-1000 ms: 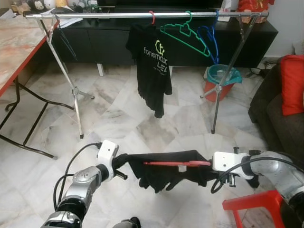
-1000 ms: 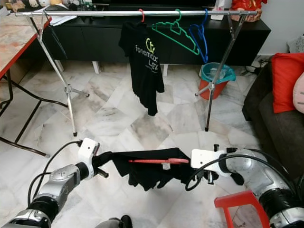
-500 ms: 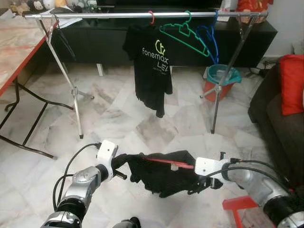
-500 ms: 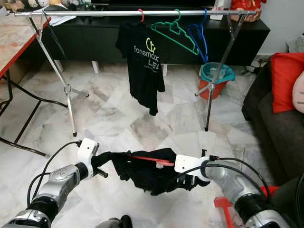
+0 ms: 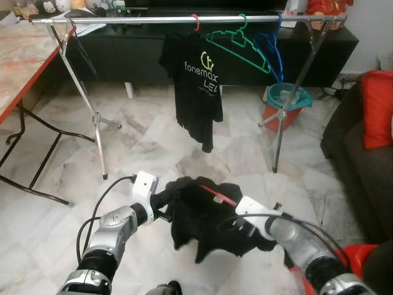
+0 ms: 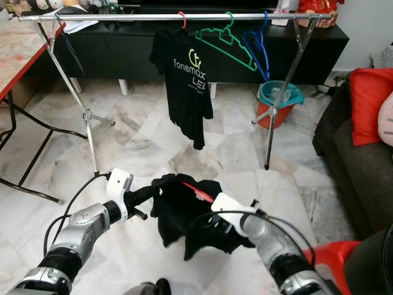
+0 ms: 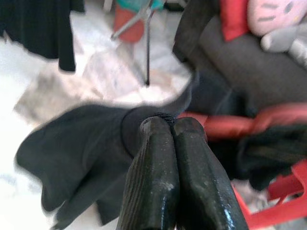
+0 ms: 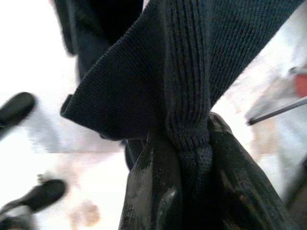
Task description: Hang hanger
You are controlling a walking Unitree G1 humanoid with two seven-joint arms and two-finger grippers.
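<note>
Both fingers pairs pinch black shirt [image 5: 202, 215] carrying red hanger [image 5: 216, 194], below rail [image 5: 184, 20]

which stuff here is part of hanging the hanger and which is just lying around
Job in hand:
- red hanger
- black shirt on it
- left tool
- right tool
- clothes rail

Lying about:
- green hanger
- blue hanger
- bucket
- red cushion

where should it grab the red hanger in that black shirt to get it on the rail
Judging from the pose, grip the bare red bar of the hanger that pokes out of the shirt, coming from above. Cloth covers the rest, and its hook cannot be made out. The left gripper pinches only fabric, and the right gripper holds the hanger through the fabric.
</note>
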